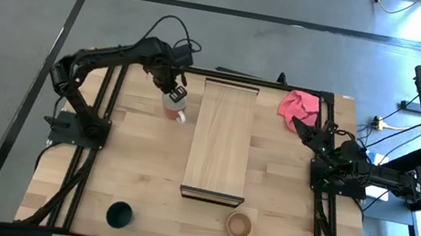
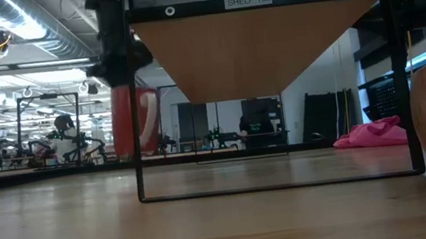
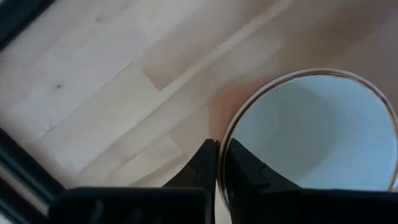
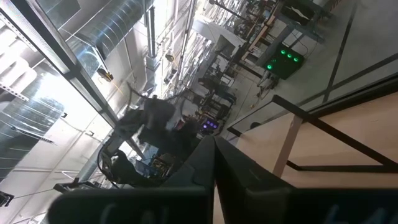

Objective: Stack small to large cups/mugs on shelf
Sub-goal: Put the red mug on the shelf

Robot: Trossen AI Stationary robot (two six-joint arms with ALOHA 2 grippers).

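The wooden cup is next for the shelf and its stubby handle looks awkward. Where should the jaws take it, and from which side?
Probably by the rim, from straight above. The wooden cup stands upright and open-mouthed near the table's front edge, so one jaw can go inside and one outside the wall. Take the side opposite the handle, which sticks out toward the front right. The right gripper is nearer; the left gripper holds the red mug.

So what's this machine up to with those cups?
The left hand is pinching the rim of the red-orange mug, which hangs lifted off the tabletop just left of the raised wooden shelf. The shelf top is bare. The dark green cup and tan wooden cup wait at the near edge. The right hand is parked, shut, beside a pink cloth.
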